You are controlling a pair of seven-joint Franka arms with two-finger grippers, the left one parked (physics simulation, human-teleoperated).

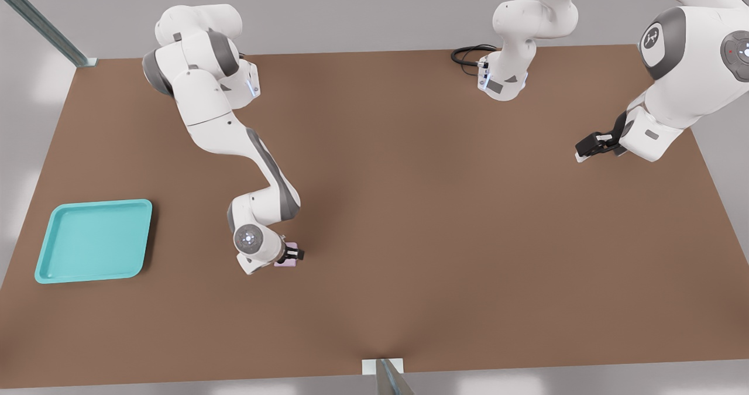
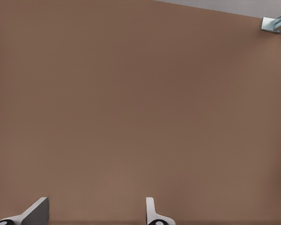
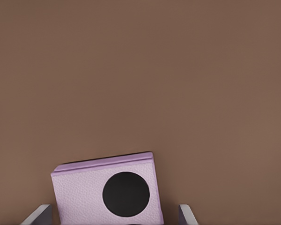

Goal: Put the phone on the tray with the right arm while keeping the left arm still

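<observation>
While the gripper (image 1: pixel 292 254) stood low over the phone (image 1: pixel 287 258), its spread fingers (image 3: pixel 41 214) flanked the pink case without clasping it. Nothing had been moved: the phone lay on the table (image 1: pixel 445 208), well right of the bare tray (image 1: pixel 93 240). No writing was legible.
</observation>
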